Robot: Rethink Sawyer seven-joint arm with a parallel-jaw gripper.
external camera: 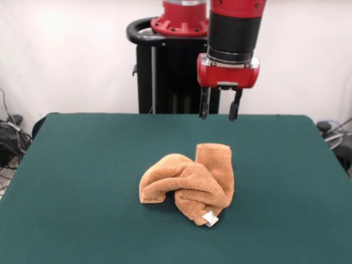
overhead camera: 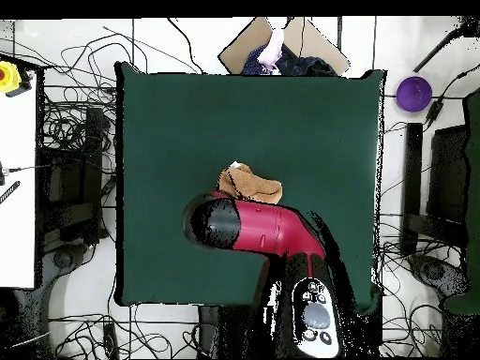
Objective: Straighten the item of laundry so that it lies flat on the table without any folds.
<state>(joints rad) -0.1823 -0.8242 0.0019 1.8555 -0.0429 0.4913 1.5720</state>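
The item of laundry [external camera: 190,182] is an orange-tan towel, crumpled into a folded heap near the middle of the dark green table [external camera: 82,181]. A small white tag [external camera: 210,219] sticks out at its near edge. My gripper [external camera: 220,111] hangs open and empty in the air, well above the towel and behind it. From overhead, the arm covers much of the towel [overhead camera: 251,183], so only its far part shows on the table [overhead camera: 187,112], and the gripper is hidden under the arm.
Cables and equipment lie on the floor around the table [overhead camera: 66,187]. A cardboard box with cloth in it [overhead camera: 281,47] sits beyond one table edge, and a purple round object [overhead camera: 413,93] lies off a corner.
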